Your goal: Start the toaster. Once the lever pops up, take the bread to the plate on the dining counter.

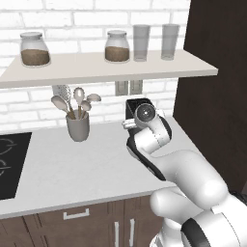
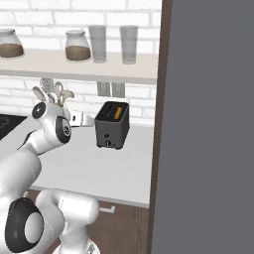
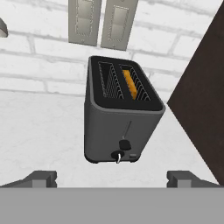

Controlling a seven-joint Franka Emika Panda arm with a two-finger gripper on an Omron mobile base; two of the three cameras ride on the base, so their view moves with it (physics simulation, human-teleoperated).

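Note:
The dark grey toaster (image 3: 118,127) stands on the white worktop (image 2: 99,168) against the brick wall, next to a tall dark cabinet. An orange-tan bread (image 3: 129,83) slice sits low in its right slot, also seen as bread (image 2: 117,112) from the right base. A small lever (image 3: 124,144) and a knob (image 3: 117,155) sit low on the toaster's front face. My gripper (image 3: 113,179) is open and empty, a short way in front of that face and aimed at it. From the right base view the gripper (image 2: 88,119) is just left of the toaster (image 2: 112,126). My wrist hides most of the toaster (image 1: 136,103). The plate and the dining counter are out of view.
A grey utensil cup (image 1: 77,126) with spoons stands left of the arm, and a black hob (image 1: 9,164) lies at the far left. A shelf (image 1: 96,67) with jars and glasses hangs overhead. The tall dark cabinet (image 2: 208,124) walls off the right side. Two wall outlets (image 3: 103,22) sit behind the toaster.

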